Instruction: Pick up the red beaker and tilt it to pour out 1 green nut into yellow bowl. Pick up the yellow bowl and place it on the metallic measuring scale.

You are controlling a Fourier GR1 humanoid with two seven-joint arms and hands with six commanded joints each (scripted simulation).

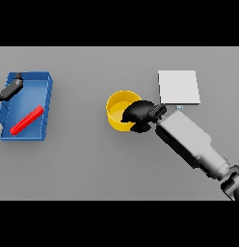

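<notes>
Inspector: Grey table [92, 164] is recorded as the work surface throughout. The yellow bowl [117, 110] is found near the centre, upright, just left of the metallic measuring scale [178, 87]; the two are not seen to touch.

Assessor: How is the bowl held?

Inspector: The right hand [138, 115] is laid over the bowl's right rim, its fingers curled round that edge. A grasp on the bowl is judged established, presumably so it can be carried the short way to the scale plate. Whether the bowl is lifted off the table cannot be told.

Assessor: And the green nut?

Inspector: The bowl's interior is partly covered by the hand; no nut can be made out.

Assessor: The pouring vessel?

Inspector: A red beaker [26, 120] is noted lying on its side, slantwise, inside a blue tray [45, 84] at far left, well apart from the bowl. The left hand [12, 87] is seen at the tray's upper left corner; its finger state cannot be determined.
</notes>
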